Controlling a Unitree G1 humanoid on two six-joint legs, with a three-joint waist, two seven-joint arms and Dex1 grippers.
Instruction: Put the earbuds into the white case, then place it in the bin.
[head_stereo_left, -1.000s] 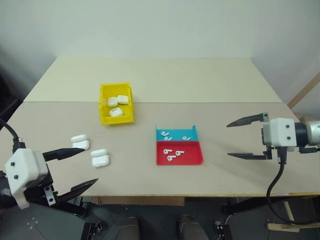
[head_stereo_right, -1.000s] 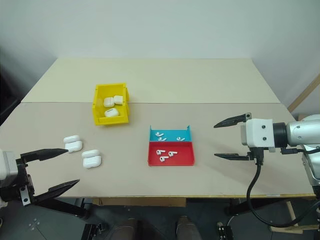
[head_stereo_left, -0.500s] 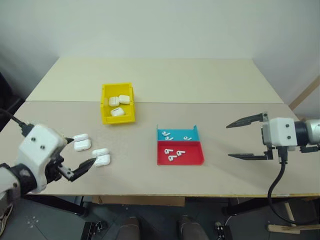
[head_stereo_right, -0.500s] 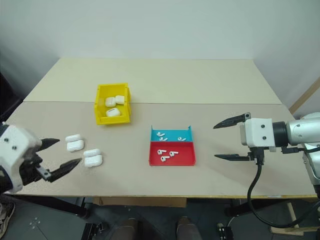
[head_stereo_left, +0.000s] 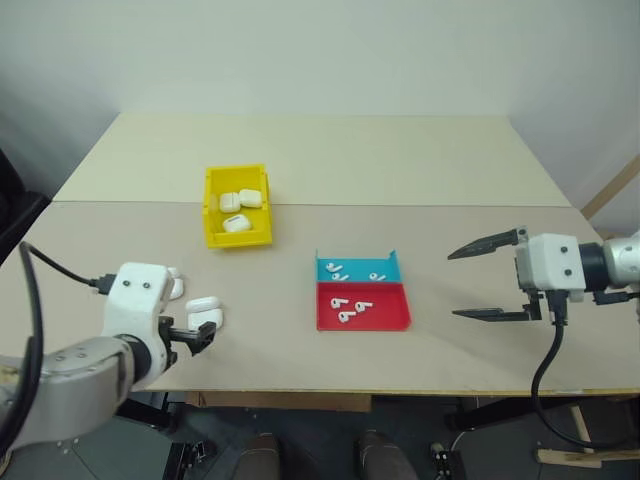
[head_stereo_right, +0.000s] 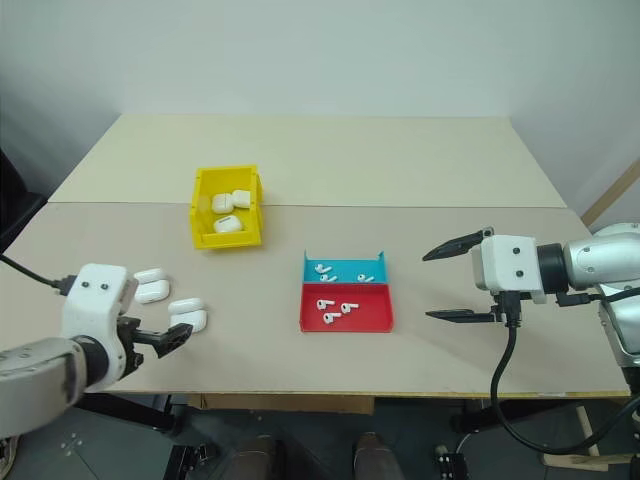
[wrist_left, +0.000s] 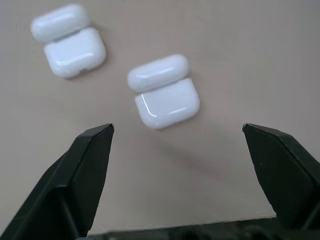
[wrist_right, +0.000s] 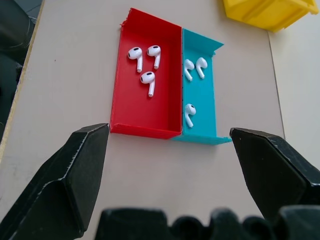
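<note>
Reaching for the nearer white case (wrist_left: 165, 92) on the worktop (head_stereo_left: 300, 160), the left pincer (wrist_left: 177, 150) hangs spread wide just short of it — next it must straddle and close; earbuds (wrist_right: 145, 62) wait in the tray (wrist_right: 150, 127).

bg: white wall (head_stereo_left: 320, 50) | beige table (head_stereo_left: 330, 160) | dark floor (head_stereo_left: 320, 440)
</note>
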